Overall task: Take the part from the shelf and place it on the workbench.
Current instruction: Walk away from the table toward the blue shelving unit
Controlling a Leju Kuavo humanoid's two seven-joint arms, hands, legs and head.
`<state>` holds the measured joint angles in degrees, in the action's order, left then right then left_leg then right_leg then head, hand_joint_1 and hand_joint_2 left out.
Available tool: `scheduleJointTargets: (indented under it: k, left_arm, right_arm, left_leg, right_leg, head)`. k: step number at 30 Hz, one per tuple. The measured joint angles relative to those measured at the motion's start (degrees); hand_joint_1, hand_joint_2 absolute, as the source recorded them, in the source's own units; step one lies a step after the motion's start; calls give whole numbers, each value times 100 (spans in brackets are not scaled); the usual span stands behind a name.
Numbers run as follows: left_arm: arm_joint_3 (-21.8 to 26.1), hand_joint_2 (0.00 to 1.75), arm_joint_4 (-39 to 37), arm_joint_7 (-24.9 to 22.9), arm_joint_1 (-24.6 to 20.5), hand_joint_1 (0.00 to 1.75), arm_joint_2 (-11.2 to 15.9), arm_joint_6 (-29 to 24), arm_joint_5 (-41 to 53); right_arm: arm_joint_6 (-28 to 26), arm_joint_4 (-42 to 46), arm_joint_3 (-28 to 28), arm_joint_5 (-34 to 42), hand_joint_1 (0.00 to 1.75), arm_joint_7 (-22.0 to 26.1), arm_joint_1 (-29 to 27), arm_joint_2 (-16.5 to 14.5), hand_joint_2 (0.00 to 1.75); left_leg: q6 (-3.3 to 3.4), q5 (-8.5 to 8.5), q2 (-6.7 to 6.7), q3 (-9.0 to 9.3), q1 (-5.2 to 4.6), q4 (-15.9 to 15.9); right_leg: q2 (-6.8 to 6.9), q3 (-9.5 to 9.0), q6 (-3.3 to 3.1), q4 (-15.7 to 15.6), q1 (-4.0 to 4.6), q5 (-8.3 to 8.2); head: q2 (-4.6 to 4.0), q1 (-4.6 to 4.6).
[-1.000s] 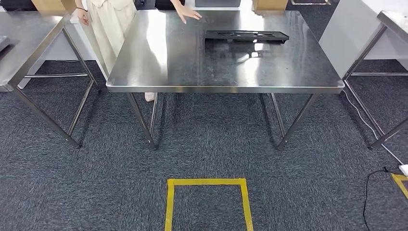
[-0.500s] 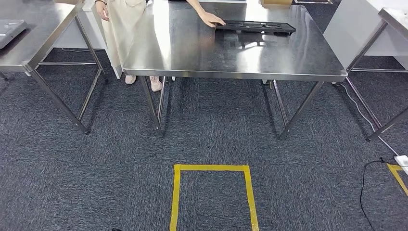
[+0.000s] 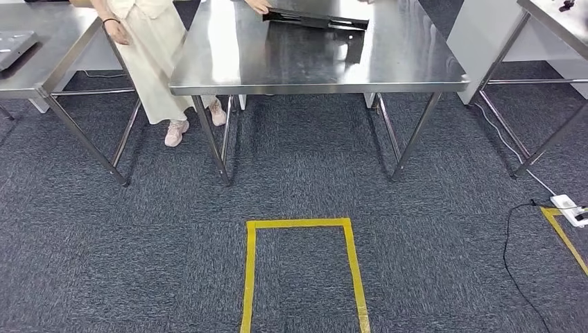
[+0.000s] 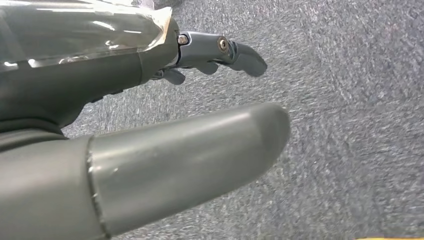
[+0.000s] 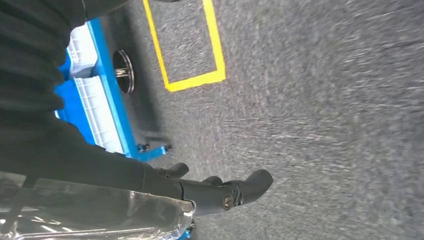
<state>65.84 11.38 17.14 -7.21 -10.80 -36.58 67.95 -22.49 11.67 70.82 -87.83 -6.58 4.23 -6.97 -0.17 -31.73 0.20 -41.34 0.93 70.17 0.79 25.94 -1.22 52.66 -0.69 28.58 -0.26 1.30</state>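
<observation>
The long black part (image 3: 315, 19) is being tilted up at the far side of the steel workbench (image 3: 312, 69), slightly askew. A person's hand (image 3: 258, 5) rests at its left end. My left hand (image 4: 165, 125) hangs over the grey carpet, thumb and fingers apart, holding nothing. My right hand (image 5: 210, 190) also hangs above the carpet, its fingers loosely extended with nothing in them. Both hands are far from the part.
A person (image 3: 149, 55) in light clothes stands at the workbench's left corner. Another steel table (image 3: 48, 52) is on the left, a third (image 3: 555, 21) on the right. A yellow tape square (image 3: 299, 223) marks the floor. A power strip (image 3: 570, 209) lies right. A blue cart (image 5: 95, 95) is beside me.
The camera has pulled back and turned, so the workbench sits higher in the picture. The person reached for the part, took its left end and shifted it askew.
</observation>
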Motion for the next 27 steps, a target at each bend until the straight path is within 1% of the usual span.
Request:
scheduleJointTargets:
  k: [1,2,3,4,5,6,7,8,10,12,14,16,18,20,27]
  left_arm:
    - [-2,0,0,-1,0,0,0,-14,13]
    - [-4,0,1,-1,1,0,0,-32,28]
    - [-8,0,1,0,1,0,0,-53,44]
    - [-14,0,1,0,-1,0,0,-73,61]
    - [-26,0,1,0,-4,0,1,-95,78]
    - [-42,0,2,1,-8,0,2,-114,92]
    - [-59,0,2,1,-12,0,2,-131,105]
    - [-74,0,3,1,-15,0,2,-142,113]
    - [-100,0,2,-1,-14,0,-13,-150,122]
    - [-123,0,1,-4,3,0,-24,-150,138]
    - [-141,0,1,-6,16,0,-23,-150,157]
    - [-151,0,1,-7,14,0,-28,-150,166]
    - [-158,0,1,-9,14,0,-35,-153,167]
    - [-161,0,1,-11,14,0,-37,-156,167]
    - [-162,0,1,-18,12,0,-35,-148,160]
  right_arm:
    - [0,0,0,2,0,7,-4,-1,175]
    - [1,0,0,4,0,14,-8,-1,175]
    - [1,0,0,9,0,20,-14,-3,175]
    - [2,-1,0,13,0,23,-20,-7,175]
    - [2,-1,0,17,0,24,-28,-16,175]
    - [2,-1,0,19,0,25,-33,-27,175]
    - [2,-1,0,20,0,25,-34,-37,175]
    - [2,-1,0,20,0,25,-34,-46,175]
    - [1,0,0,20,0,25,-32,-49,175]
    - [0,0,1,20,0,25,-37,-48,175]
    - [-2,0,2,20,0,25,-41,-49,175]
    - [-4,0,2,20,0,30,-42,-50,175]
    - [-4,0,2,21,0,36,-46,-51,87]
    - [-4,0,2,22,0,43,-49,-49,0]
    - [-4,0,2,20,0,49,-49,-54,0]
  left_leg:
    - [-14,2,-5,-6,7,271]
    - [-18,124,-8,73,14,351]
    - [-11,282,-8,255,19,238]
    - [9,398,-9,531,21,-61]
    - [45,425,-11,871,15,-485]
    - [80,378,-9,1162,8,-881]
    - [113,302,-8,1358,-5,-1177]
    - [142,237,-4,1457,-18,-1369]
    - [138,196,-1,1448,-29,-1483]
    - [150,205,-1,1425,-60,-1517]
    - [210,241,4,1396,-114,-1514]
    - [251,280,16,1358,-148,-1509]
    - [272,309,29,1330,-165,-1505]
    - [278,320,32,1321,-174,-1500]
    - [286,325,32,1319,-186,-1496]
  right_leg:
    - [2,80,2,17,11,-53]
    - [3,152,13,41,16,-95]
    - [3,215,30,76,19,-129]
    - [1,266,50,119,18,-154]
    - [0,314,71,169,28,-172]
    - [2,349,94,211,37,-186]
    - [5,383,125,243,47,-206]
    - [11,418,162,260,59,-231]
    - [20,500,150,268,93,-245]
    - [20,568,138,272,121,-260]
    - [16,584,216,271,106,-323]
    - [10,594,264,270,83,-379]
    - [6,605,284,266,68,-414]
    - [5,611,294,264,60,-426]
    - [6,615,308,260,42,-437]
  head:
    - [0,-10]
    - [0,-18]
    - [0,-29]
    - [0,-40]
    - [0,-50]
    - [0,-51]
    - [0,-52]
    - [0,-54]
    - [0,-29]
    - [0,16]
    - [0,32]
    - [0,28]
    - [0,25]
    - [0,21]
    - [0,2]
